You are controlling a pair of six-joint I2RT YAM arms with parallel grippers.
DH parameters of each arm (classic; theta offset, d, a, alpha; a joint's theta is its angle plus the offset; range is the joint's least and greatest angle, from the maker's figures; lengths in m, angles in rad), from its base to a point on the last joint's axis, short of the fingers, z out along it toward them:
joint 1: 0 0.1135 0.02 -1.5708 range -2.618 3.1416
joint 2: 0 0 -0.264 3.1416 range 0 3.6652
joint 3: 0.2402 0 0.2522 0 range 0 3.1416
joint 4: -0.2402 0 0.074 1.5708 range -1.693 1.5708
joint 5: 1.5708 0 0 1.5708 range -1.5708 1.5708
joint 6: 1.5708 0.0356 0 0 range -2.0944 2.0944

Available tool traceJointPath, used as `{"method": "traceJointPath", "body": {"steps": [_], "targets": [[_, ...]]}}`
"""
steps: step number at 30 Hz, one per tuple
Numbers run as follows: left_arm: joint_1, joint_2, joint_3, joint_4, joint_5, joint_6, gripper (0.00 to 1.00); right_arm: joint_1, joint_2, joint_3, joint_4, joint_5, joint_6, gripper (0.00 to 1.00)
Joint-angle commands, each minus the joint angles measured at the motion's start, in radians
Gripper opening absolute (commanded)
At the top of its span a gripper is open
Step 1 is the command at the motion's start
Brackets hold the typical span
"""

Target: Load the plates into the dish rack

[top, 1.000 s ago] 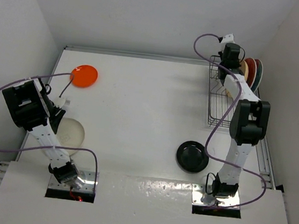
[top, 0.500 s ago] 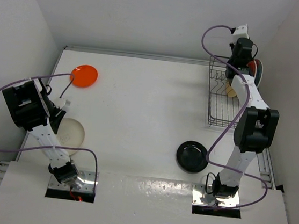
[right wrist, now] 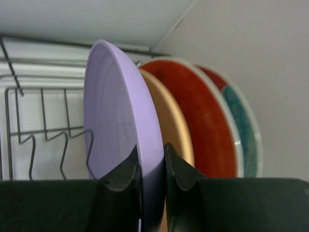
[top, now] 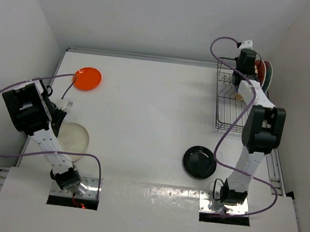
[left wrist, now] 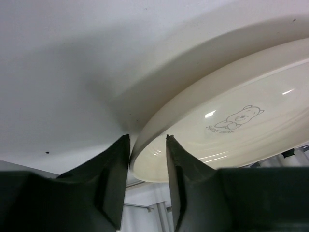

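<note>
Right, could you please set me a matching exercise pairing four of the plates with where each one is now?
Plates:
1 lavender plate
2 cream plate
3 orange plate
4 black plate

Places:
A flat at the far left of the table
B rim between the left gripper's fingers
C flat at the table's near right
D upright, pinched by the right gripper at the dish rack

Pairs: 1-D, 2-B, 3-A, 4-C.

The cream-white plate (left wrist: 227,121) carries a small bear print. Its rim sits between the left tool's (left wrist: 147,137) two dark fingers (left wrist: 113,179), and the white worktop (left wrist: 72,58) lies behind the plate.
</note>
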Motion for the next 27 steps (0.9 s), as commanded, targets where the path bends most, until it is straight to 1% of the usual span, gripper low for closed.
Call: {"method": "traceJointPath", "body": {"steps": [1,2,3,4,5,6,7,10,11,12,13,14,15,16,17,19,20,21,22,23,24,25,26,27], "targets": [[-0.006,-0.006,0.04,-0.02,0.023,0.011,0.38,-0.003,0.012,0.008,-0.036,-0.001,0.063,0.0],[-0.015,-0.006,0.04,-0.029,0.023,0.011,0.33,-0.002,0.014,0.026,-0.048,0.001,0.071,0.0],[-0.015,-0.006,0.04,-0.03,0.023,0.011,0.3,-0.003,0.02,0.03,-0.058,-0.001,0.091,0.02],[-0.015,-0.006,0.04,-0.03,0.023,0.011,0.28,-0.003,0.02,0.036,-0.076,-0.004,0.094,0.17],[-0.015,-0.006,0.04,-0.03,0.032,0.011,0.22,-0.002,0.018,0.045,-0.079,-0.004,0.097,0.27],[-0.015,0.003,0.04,-0.03,0.032,0.011,0.19,-0.003,0.015,0.046,-0.087,-0.004,0.095,0.35],[-0.015,0.003,0.04,-0.03,0.032,0.011,0.17,-0.003,0.006,0.048,-0.091,-0.016,0.092,0.44],[-0.015,0.003,0.04,-0.039,0.032,0.011,0.11,-0.003,-0.024,0.056,-0.091,-0.01,0.077,0.65],[-0.015,0.003,0.04,-0.039,0.032,0.011,0.1,-0.002,-0.032,0.056,-0.091,-0.011,0.075,0.73],[-0.015,0.003,0.04,-0.039,0.032,0.011,0.06,-0.002,-0.043,0.053,-0.091,-0.02,0.077,0.76],[-0.015,0.012,0.04,-0.039,0.032,0.011,0.05,-0.002,-0.07,0.046,-0.088,-0.024,0.077,0.79],[-0.024,0.012,0.049,-0.039,0.032,0.002,0.03,0.001,-0.078,0.046,-0.082,-0.04,0.077,0.86],[-0.024,0.012,0.061,-0.039,0.032,0.002,0.0,0.001,-0.087,0.052,-0.082,-0.045,0.078,0.89],[-0.024,0.012,0.07,-0.048,0.032,-0.008,0.0,0.009,-0.116,0.056,-0.085,-0.051,0.088,0.92],[-0.033,0.012,0.084,-0.048,0.032,-0.008,0.0,0.011,-0.124,0.06,-0.087,-0.059,0.089,0.98],[-0.053,0.012,0.147,-0.057,0.058,-0.03,0.0,0.017,-0.15,0.082,-0.091,-0.092,0.118,1.0],[-0.064,0.003,0.175,-0.057,0.096,-0.03,0.0,0.018,-0.165,0.091,-0.138,-0.138,0.155,1.0],[-0.075,0.003,0.234,-0.057,0.121,-0.03,0.0,0.018,-0.182,0.114,-0.159,-0.189,0.199,1.0],[-0.107,-0.011,0.264,-0.066,0.15,-0.03,0.0,0.011,-0.19,0.141,-0.201,-0.274,0.222,1.0],[-0.127,-0.021,0.291,-0.066,0.21,-0.03,0.0,0.011,-0.219,0.161,-0.25,-0.336,0.267,1.0],[-0.153,-0.049,0.342,-0.045,0.237,-0.016,0.0,0.005,-0.23,0.161,-0.271,-0.414,0.308,1.0],[-0.215,-0.064,0.363,-0.03,0.267,-0.007,0.0,0.0,-0.242,0.157,-0.275,-0.674,0.322,1.0],[-0.252,-0.081,0.383,-0.013,0.296,0.014,0.0,-0.002,-0.271,0.13,-0.26,-0.762,0.362,1.0],[-0.291,-0.099,0.417,0.037,0.358,0.015,0.0,0.001,-0.275,0.12,-0.237,-0.851,0.384,1.0]]}}
